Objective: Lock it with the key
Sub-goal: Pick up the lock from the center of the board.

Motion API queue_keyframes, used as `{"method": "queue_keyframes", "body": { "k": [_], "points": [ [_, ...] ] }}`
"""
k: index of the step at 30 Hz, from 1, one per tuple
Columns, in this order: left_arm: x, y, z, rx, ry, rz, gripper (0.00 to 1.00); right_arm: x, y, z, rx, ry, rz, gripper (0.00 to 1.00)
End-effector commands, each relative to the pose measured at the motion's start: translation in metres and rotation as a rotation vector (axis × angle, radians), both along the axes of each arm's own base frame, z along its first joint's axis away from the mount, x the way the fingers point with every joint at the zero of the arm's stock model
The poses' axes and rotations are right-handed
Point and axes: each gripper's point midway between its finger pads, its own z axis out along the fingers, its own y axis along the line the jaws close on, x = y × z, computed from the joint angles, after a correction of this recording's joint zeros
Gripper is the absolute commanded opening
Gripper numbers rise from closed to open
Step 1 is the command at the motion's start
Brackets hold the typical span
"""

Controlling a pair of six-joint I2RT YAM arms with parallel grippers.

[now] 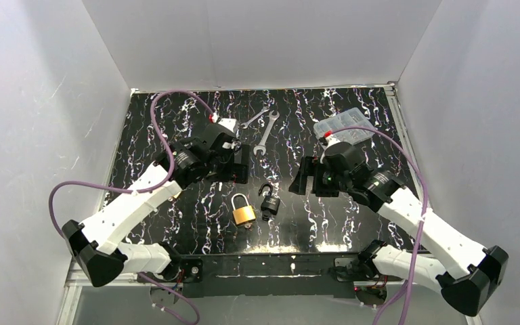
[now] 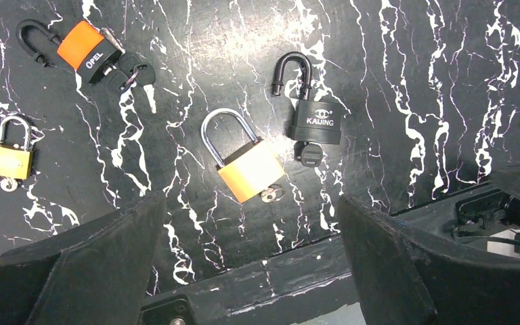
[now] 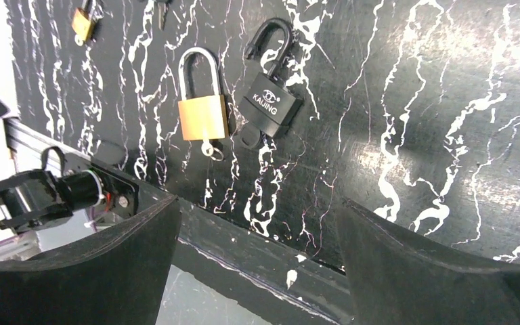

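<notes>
A black padlock lies near the table's front middle, its shackle swung open and a black-headed key in its base. It also shows in the left wrist view and the right wrist view. A brass padlock lies just left of it with its shackle down and a small key in its base. My left gripper hovers behind the brass padlock, open and empty. My right gripper hovers to the right of the black padlock, open and empty.
An orange padlock with keys and a small brass padlock lie to the left. Two wrenches and a clear plastic box lie at the back. White walls enclose the table; a black rail runs along its front edge.
</notes>
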Motion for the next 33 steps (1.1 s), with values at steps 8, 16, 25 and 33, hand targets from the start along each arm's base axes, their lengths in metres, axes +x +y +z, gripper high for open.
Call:
{"method": "queue_keyframes", "body": {
  "k": [8, 16, 25, 33],
  "points": [
    [-0.014, 0.021, 0.008, -0.016, -0.022, 0.049, 0.98, 0.012, 0.043, -0.024, -0.108, 0.056, -0.020, 0.91],
    [-0.020, 0.047, -0.002, 0.034, -0.005, 0.118, 0.98, 0.012, 0.077, -0.078, -0.317, 0.162, -0.016, 0.90],
    [-0.017, 0.049, -0.002, -0.038, 0.025, 0.153, 0.98, 0.027, 0.096, -0.135, -0.472, 0.249, -0.100, 0.89],
    [-0.016, 0.052, -0.005, -0.046, 0.034, 0.158, 0.98, 0.017, 0.094, -0.177, -0.577, 0.326, -0.119, 0.84]
  ]
}}
